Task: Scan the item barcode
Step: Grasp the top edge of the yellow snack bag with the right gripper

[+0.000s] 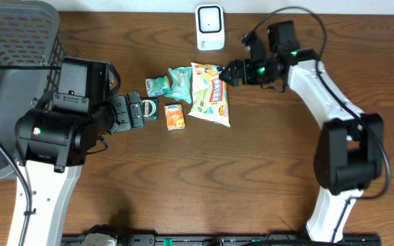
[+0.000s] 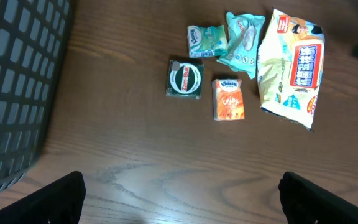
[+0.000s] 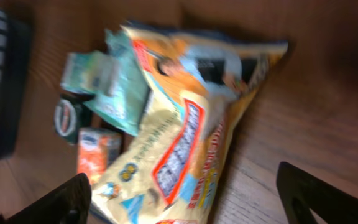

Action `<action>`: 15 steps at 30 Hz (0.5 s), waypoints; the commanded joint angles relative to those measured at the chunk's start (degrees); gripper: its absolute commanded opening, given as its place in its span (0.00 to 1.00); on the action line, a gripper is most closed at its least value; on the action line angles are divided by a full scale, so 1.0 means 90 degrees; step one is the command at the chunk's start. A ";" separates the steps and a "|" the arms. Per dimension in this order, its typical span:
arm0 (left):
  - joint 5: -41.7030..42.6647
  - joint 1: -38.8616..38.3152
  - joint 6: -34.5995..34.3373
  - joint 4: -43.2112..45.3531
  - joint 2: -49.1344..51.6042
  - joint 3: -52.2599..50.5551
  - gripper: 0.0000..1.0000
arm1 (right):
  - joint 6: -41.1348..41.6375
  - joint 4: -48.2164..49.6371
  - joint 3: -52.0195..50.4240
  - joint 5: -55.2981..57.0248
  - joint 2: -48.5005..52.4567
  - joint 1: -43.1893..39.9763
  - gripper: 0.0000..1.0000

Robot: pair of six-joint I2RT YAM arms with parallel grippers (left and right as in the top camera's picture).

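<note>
right tool [image 1: 226, 71], spread wide, hovers at the top end of the snack bag [image 1: 209, 96], which lies flat on the bench [image 1: 265, 171] below the scanner [image 1: 210, 27]. the pickup looks about to begin: pinch, lift, turn the barcode to the scanner. left tool [image 1: 142, 113] is spread too.

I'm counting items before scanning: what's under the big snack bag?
The snack bag lies on the table, its left edge apparently overlapping the teal packet. Anything beneath its middle is covered and cannot be seen.
</note>
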 commanded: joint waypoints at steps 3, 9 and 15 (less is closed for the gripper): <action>-0.0058 -0.0010 0.0012 -0.0005 -0.0010 0.0068 0.98 | 0.0202 0.0051 0.0058 -0.0396 0.0682 0.0049 0.88; -0.0058 -0.0010 0.0012 -0.0005 -0.0010 0.0068 0.98 | 0.0194 0.0197 0.0053 -0.0770 0.0937 0.0160 0.87; -0.0058 -0.0010 0.0012 -0.0005 -0.0010 0.0068 0.97 | 0.0223 0.0306 -0.0041 -0.0090 0.1035 0.0498 0.70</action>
